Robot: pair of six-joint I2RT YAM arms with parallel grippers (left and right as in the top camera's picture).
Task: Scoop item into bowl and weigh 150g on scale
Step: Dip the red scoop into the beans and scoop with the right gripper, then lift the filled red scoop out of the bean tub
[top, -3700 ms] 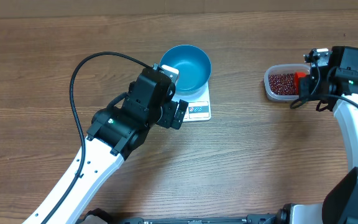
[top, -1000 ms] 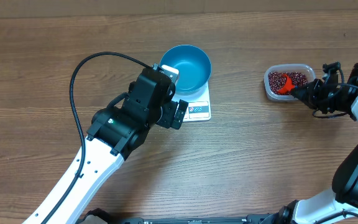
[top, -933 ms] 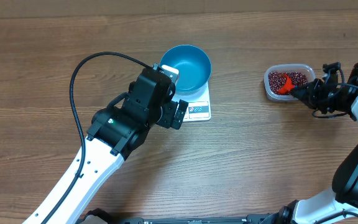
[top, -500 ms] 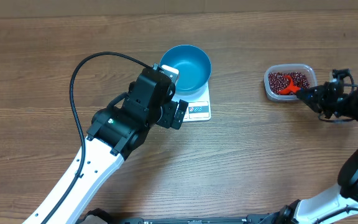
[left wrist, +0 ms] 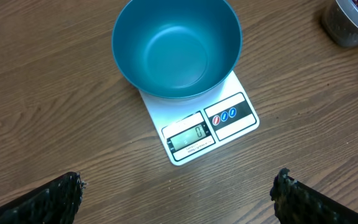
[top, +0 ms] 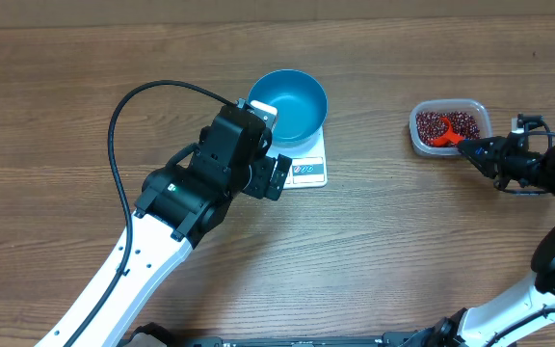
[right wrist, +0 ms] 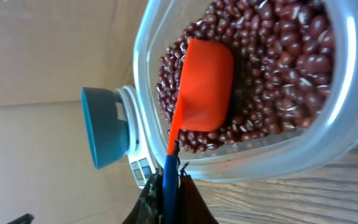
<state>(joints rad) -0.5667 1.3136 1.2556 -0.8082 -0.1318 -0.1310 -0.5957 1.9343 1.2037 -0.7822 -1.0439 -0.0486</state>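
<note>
Right wrist view puts the right claw (right wrist: 169,177) at the bottom, squeezed shut on the thin handle of an orange scoop (right wrist: 204,87). The round end of the scoop lies on the dark red beans (right wrist: 278,56). The beans fill a clear tub (right wrist: 272,163). From overhead, the tub sits near the right edge of the tabletop (top: 403,241), toward the far side, and the right claw reaches to it from the right. The left claw (left wrist: 178,202) is wide open and holds nothing. Its two dark fingers (left wrist: 58,199) show in the bottom corners of the left wrist view. It hangs in the air above the near end of the white scale (left wrist: 229,118). The blue bowl (left wrist: 176,50) sits on the far part of the scale, around the middle of the tabletop and closer to its far edge. The little screen (left wrist: 187,137) on the scale's near edge shows a zero. The bowl and the tub are well apart.
</note>
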